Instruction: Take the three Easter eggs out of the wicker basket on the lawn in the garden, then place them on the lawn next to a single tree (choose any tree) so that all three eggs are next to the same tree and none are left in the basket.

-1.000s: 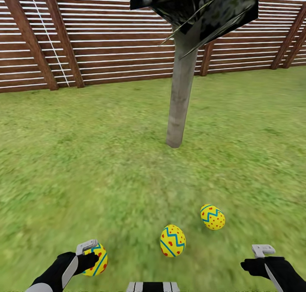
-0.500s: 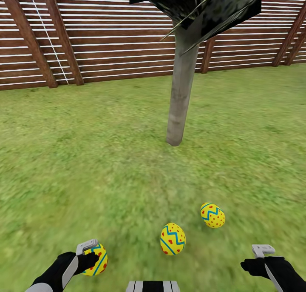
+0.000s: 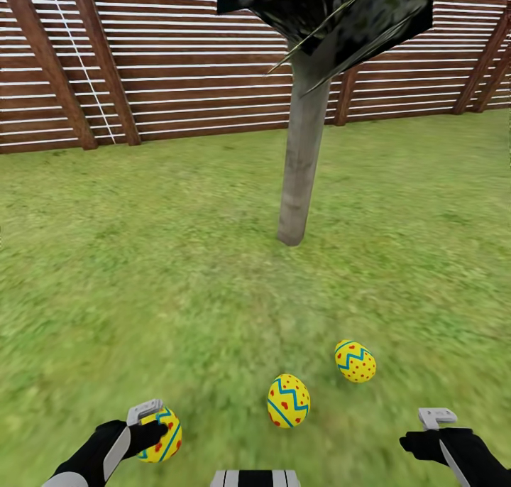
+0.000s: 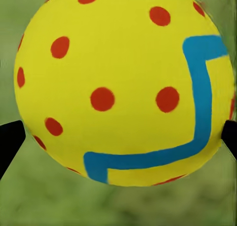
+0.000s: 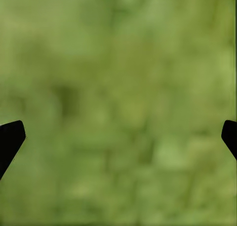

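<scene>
Two Easter eggs (image 3: pixel 288 400) (image 3: pixel 355 361), yellow with red dots and blue zigzags, lie on the lawn (image 3: pixel 177 274) a short way in front of the tree (image 3: pixel 301 167). A third Easter egg (image 3: pixel 165 437) (image 4: pixel 123 87) sits between the fingers of my left gripper (image 3: pixel 152 429) at the near left. Its black fingertips (image 4: pixel 10 142) stand as wide apart as the right one's and just meet the egg's sides. Whether the egg rests on the grass I cannot tell. My right gripper (image 3: pixel 434 430) is open over bare grass (image 5: pixel 118 107). The wicker basket is out of view.
A brown slatted wooden fence (image 3: pixel 177 68) runs along the back of the lawn behind the tree. The tree's dark crown (image 3: pixel 326 4) hangs overhead. Grass stretches on all sides of the trunk.
The third egg has slipped slightly down and right relative to the left gripper's fingers. The view has shifted a little. The two eggs on the grass have stayed put.
</scene>
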`<state>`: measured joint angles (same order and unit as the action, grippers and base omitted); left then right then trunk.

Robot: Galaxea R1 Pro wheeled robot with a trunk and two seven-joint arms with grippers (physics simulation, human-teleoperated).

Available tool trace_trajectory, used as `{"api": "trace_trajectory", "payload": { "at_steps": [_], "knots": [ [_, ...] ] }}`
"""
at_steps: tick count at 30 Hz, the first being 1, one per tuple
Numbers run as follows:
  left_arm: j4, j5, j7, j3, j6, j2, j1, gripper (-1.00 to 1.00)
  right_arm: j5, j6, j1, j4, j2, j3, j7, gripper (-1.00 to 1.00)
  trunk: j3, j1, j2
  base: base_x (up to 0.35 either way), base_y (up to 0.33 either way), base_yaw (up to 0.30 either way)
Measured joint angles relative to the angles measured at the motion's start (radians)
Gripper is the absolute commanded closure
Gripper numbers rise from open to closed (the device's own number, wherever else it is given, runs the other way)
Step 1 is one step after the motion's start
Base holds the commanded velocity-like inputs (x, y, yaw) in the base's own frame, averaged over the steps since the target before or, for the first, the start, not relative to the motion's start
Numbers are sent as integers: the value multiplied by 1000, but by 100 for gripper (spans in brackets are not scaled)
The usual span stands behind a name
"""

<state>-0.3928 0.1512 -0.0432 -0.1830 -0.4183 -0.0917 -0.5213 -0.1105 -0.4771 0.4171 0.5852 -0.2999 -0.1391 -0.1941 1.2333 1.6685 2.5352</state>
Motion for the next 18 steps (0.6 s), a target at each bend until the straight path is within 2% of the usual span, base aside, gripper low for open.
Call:
{"api": "trace_trajectory", "payload": {
  "at_steps": [6,10,15,18],
  "knots": [
    [0,-1,4,0,-2,0,0,-100,0,0,0,-1,2,0,1,-100,-23,-3,-1,0,0,0],
    [1,-4,107,-5,-4,5,0,-100,0,0,0,-1,6,0,2,-100,-39,-4,-2,-34,0,0],
    [1,-1,122,-4,-8,8,0,-100,-1,0,0,-1,12,0,2,-100,-58,-6,-4,-309,0,6],
    [0,-2,123,-3,-9,8,0,-100,-3,1,0,-1,15,0,3,-100,-71,-7,-4,-340,0,183]
  ]
}}
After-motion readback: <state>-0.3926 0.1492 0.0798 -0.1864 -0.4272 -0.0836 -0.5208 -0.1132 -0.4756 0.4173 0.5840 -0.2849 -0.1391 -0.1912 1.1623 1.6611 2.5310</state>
